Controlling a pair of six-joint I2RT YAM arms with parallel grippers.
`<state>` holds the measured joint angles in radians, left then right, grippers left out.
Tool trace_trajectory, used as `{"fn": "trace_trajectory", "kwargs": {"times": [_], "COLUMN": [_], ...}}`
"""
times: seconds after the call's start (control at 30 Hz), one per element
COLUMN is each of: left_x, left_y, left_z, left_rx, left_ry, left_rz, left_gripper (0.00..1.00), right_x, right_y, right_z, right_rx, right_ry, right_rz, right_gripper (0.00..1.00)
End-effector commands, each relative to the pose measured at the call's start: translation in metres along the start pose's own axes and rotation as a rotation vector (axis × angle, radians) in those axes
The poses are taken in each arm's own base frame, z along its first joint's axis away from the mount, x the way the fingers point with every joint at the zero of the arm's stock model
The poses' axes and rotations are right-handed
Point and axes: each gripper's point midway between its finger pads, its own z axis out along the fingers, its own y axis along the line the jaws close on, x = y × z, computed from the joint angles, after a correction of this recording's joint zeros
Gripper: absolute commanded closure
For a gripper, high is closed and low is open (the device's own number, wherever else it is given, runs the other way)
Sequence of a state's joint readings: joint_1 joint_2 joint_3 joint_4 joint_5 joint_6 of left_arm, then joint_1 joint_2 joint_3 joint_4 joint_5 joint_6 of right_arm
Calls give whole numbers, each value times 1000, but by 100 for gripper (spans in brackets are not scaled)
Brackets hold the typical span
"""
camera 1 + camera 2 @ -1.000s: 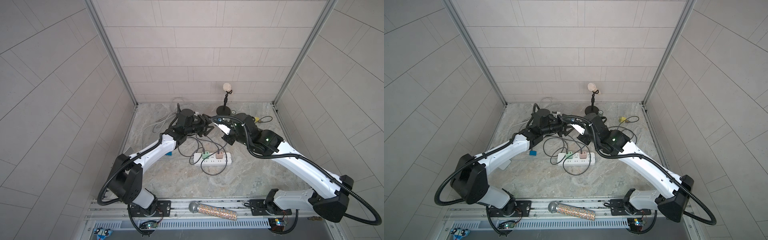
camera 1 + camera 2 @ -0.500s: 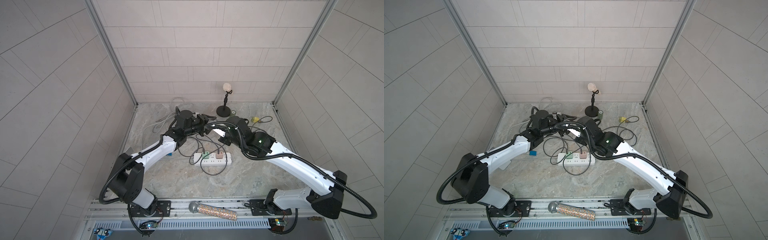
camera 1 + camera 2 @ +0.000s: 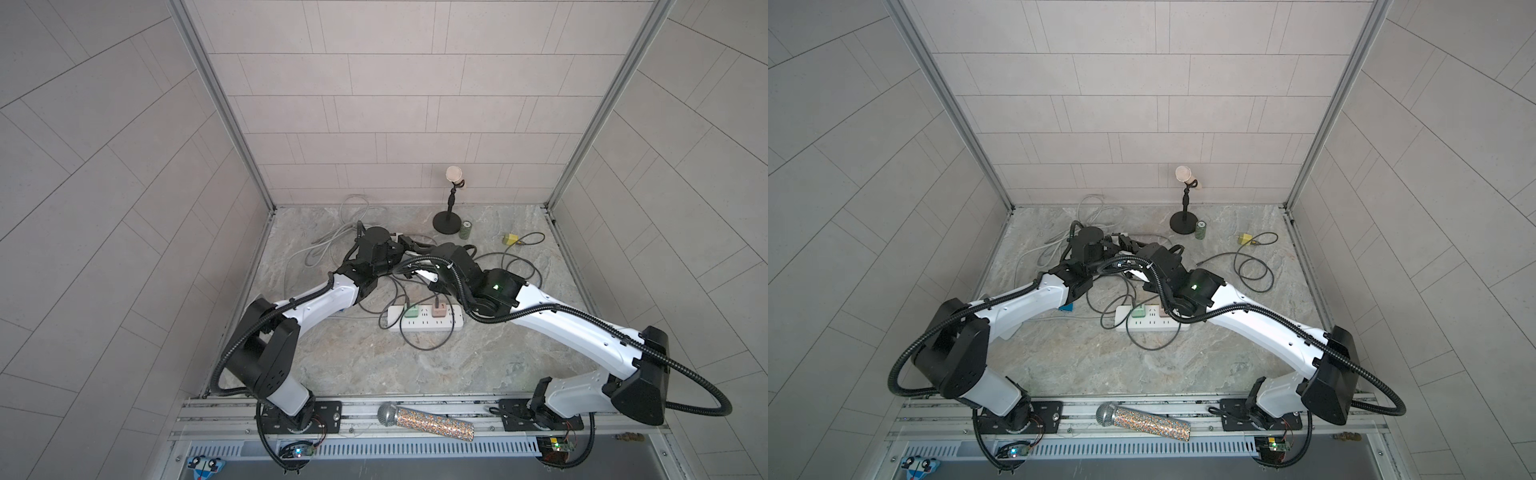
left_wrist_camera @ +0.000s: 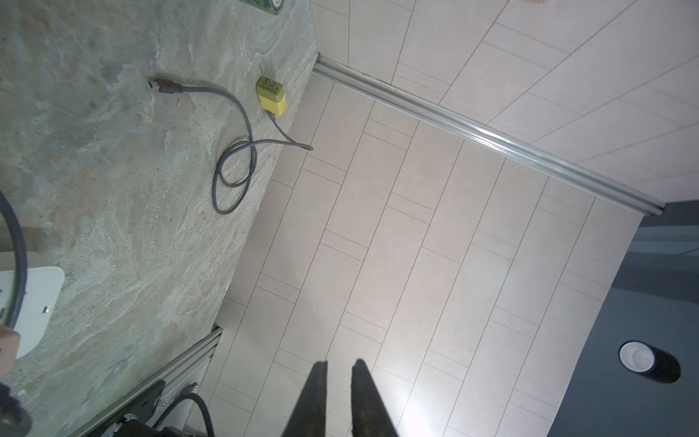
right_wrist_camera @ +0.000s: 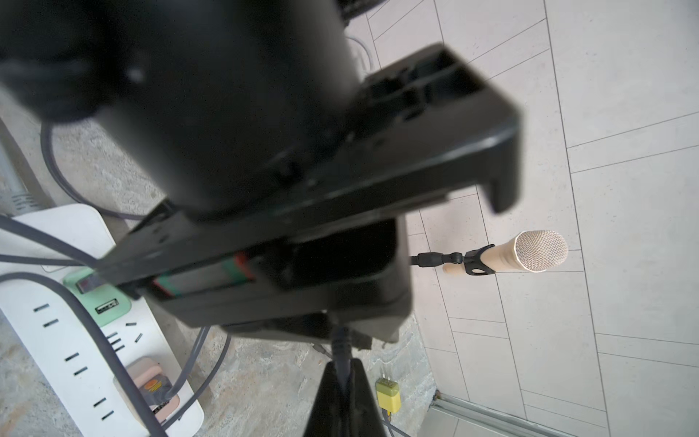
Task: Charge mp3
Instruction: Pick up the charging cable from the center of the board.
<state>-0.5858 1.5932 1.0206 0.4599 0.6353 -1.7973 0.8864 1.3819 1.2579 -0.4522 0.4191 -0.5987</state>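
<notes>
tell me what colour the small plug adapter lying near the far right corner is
Yellow. The plug adapter shows best in the left wrist view.

Pale tiled walls [image 3: 374, 104], aluminium corner posts [image 3: 216, 104], grey marbled floor [image 3: 374, 361]

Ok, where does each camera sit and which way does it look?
Top views: high at the front, looking down on the table, left arm and right arm.
Left wrist: on the left arm, past the left gripper toward a yellow plug.
Right wrist: on the right arm, past the right gripper pinching a grey cable, toward the power strip.
Shared: both wrist views show that plug.
</notes>
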Motion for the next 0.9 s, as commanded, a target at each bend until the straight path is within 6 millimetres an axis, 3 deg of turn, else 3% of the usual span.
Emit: {"fn": "trace_trajectory", "kwargs": {"times": [0.0, 0.07, 0.23, 0.27, 0.3, 0.33, 0.4, 0.47, 0.53, 0.63, 0.73, 0.87], "left_x": [1, -2, -6, -8, -10, -15, -26, -31, -30, -19, -14, -11], "left_y": [-3, 1, -1, -3, -7, -9, -23, -41, -57, -80, -85, -86], "left_z": [1, 0, -1, -2, -4, -9, -19, -32, -42, -46, -45, -46], "left_rx": [24, 19, 28, 32, 36, 40, 75, 107, 131, 229, 268, 277], "left_ry": [25, 18, 6, -2, -23, -57, -132, -225, -297, -327, -334, -343], "left_rz": [-16, -22, -4, 15, 48, 86, 190, 331, 463, 560, 591, 609], "left_gripper": [93, 100, 100, 100, 100, 100, 100, 100, 100, 100, 100, 100], "right_x": [4, 3, -1, -2, -5, -7, -6, -8, -20, -34, -55, -60], "right_y": [-2, -1, -2, -9, -24, -41, -70, -83, -78, -61, -50, -48], "right_z": [-4, -7, -13, -17, -24, -37, -70, -97, -108, -101, -95, -90], "right_rx": [43, 58, 82, 99, 139, 154, 99, -73, -305, -574, -746, -755], "right_ry": [11, -5, -41, -48, -58, -70, -128, -277, -459, -550, -589, -588], "right_rz": [-81, -99, -73, -12, 142, 327, 733, 1217, 1669, 2020, 2122, 2129], "right_gripper": [100, 100, 100, 95, 71, 58, 39, 23, 21, 21, 22, 24]}}
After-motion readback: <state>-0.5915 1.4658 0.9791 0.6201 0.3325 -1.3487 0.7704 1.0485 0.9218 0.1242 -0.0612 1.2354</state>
